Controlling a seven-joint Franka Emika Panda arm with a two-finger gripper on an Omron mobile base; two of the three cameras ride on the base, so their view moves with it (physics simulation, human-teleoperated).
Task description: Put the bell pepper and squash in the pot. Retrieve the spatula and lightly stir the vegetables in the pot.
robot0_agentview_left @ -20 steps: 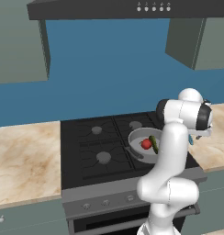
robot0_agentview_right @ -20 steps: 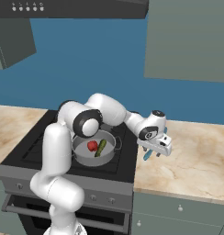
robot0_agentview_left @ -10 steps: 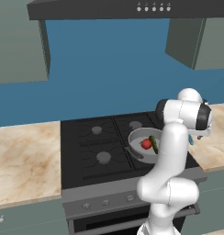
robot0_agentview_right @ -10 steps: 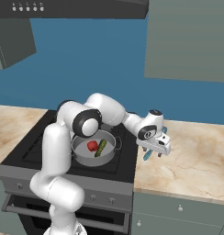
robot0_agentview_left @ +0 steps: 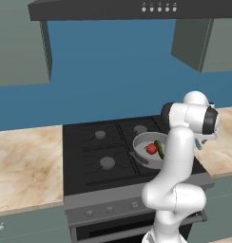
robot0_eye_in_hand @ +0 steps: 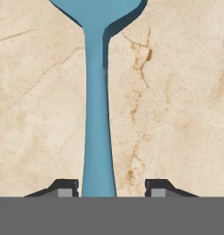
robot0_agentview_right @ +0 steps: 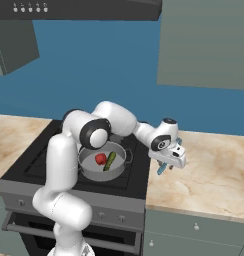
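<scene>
A deep blue wall (robot0_agentview_left: 113, 71) runs behind a black gas stove (robot0_agentview_left: 96, 156) with several round burners. Above it hangs a dark range hood (robot0_agentview_left: 137, 8) with a row of small pale buttons. Grey-green upper cabinets (robot0_agentview_right: 204, 42) flank the hood on both sides. Beige marbled countertops (robot0_agentview_right: 214, 165) adjoin the stove left and right. Below sit grey-green drawer fronts (robot0_agentview_right: 194, 227) with small knobs and what seems to be an oven door (robot0_agentview_left: 118, 230). Lighting is even and flat.
</scene>
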